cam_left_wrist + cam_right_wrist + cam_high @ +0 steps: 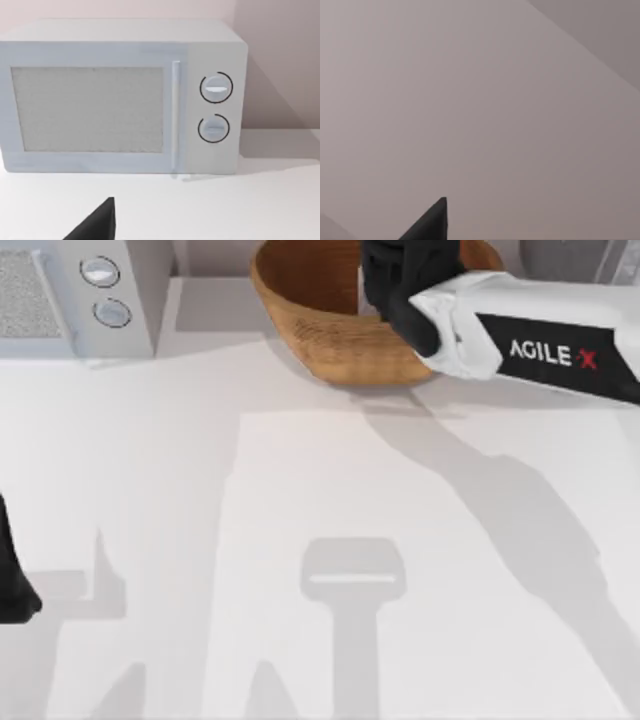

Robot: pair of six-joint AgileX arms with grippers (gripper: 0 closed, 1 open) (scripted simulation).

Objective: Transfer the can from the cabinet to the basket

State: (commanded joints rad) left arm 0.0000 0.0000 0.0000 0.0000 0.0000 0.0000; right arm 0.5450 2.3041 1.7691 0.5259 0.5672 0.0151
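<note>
I see an orange-brown wooden basket (320, 335), smooth and faintly grained; a smooth matt white table (300, 540); a white, probably plastic microwave (120, 95) with a grainy door panel.

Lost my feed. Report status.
Right gripper over basket, grip unclear. Left arm parked at table's left edge. Can unseen. White appliance far left.

White table (200, 540), pale wall (280, 60) behind
</note>
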